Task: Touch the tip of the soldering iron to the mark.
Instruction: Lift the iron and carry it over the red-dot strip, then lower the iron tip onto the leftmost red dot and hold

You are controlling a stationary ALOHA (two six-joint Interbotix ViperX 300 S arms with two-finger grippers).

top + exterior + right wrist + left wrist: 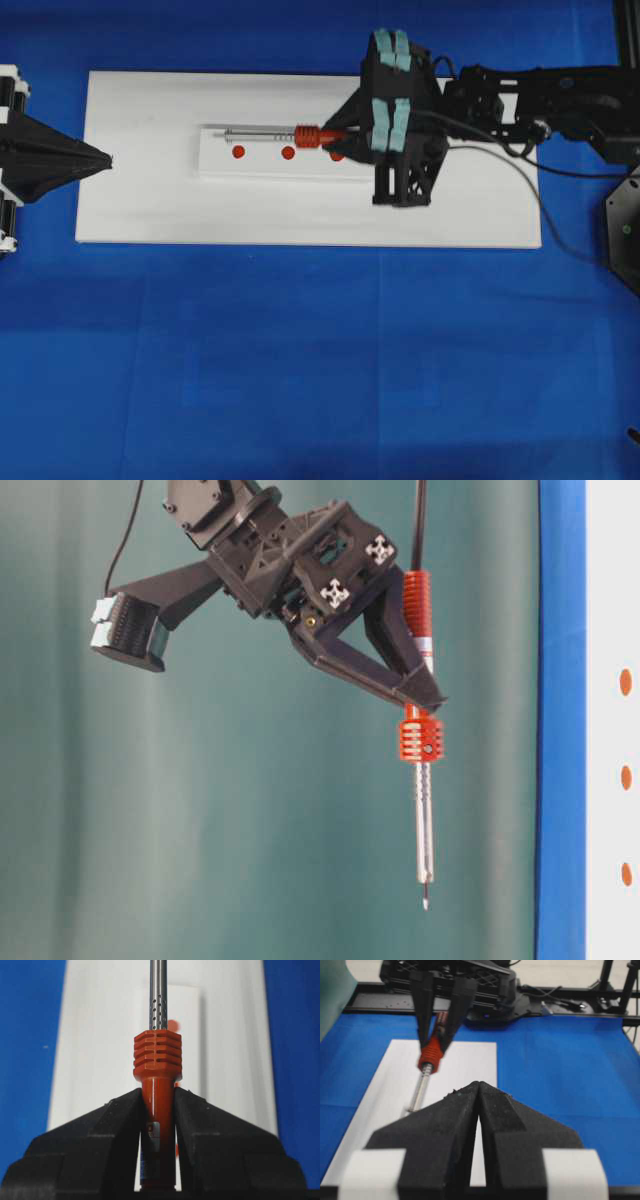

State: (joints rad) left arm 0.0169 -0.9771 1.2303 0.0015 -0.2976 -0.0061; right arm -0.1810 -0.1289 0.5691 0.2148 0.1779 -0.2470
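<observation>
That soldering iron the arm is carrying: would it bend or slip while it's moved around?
Probably not. The soldering iron looks rigid: its silver shaft stays straight down to the tip. The right gripper clamps the smooth handle behind the ribbed collar, which might catch a slip. The trailing cord looks floppy and may tug.

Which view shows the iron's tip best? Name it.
Table-level view: the tip hangs bare against the plain backdrop. Overhead, it is a faint sliver over the white board. Left wrist view blurs it; right wrist view cuts off the shaft before it.
</observation>
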